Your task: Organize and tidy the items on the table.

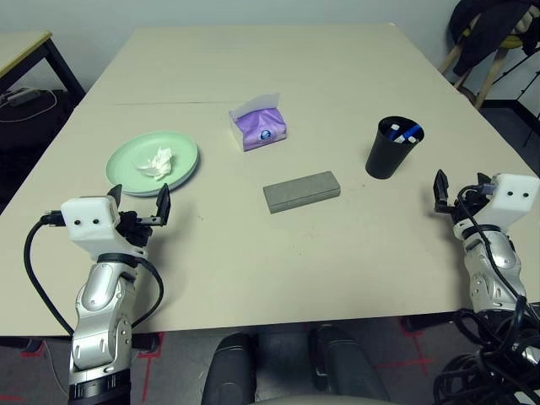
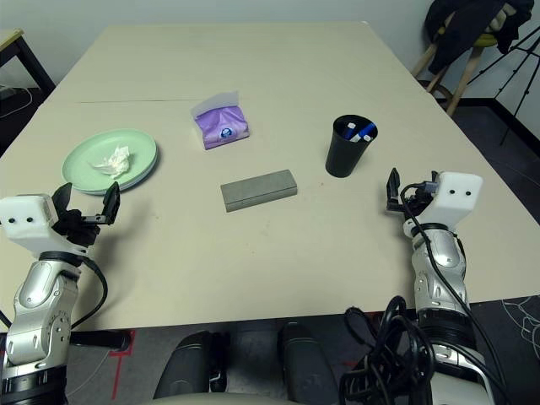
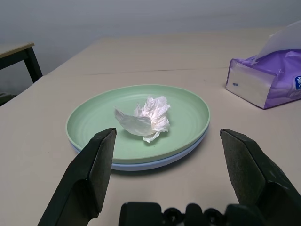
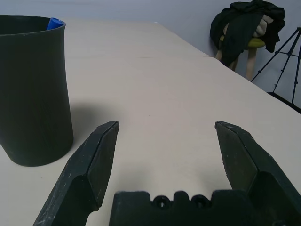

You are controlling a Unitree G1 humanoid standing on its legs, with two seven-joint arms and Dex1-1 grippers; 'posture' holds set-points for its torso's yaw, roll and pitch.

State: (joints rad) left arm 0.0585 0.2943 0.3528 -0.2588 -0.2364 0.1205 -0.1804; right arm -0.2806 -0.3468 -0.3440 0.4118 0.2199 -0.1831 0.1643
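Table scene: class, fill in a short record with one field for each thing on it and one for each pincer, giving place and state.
table: pale beige top, thin seam across the far part
plates: mint-green on light-blue, stacked, on the robot's left
tissue wad: crumpled, white, on the top plate
tissue pack: purple, one sheet sticking up
glasses case: grey, shut, near the middle
cup: black, upright, pens inside
left pincer: open, empty, near the plates
right pincer: open, empty, beside the cup
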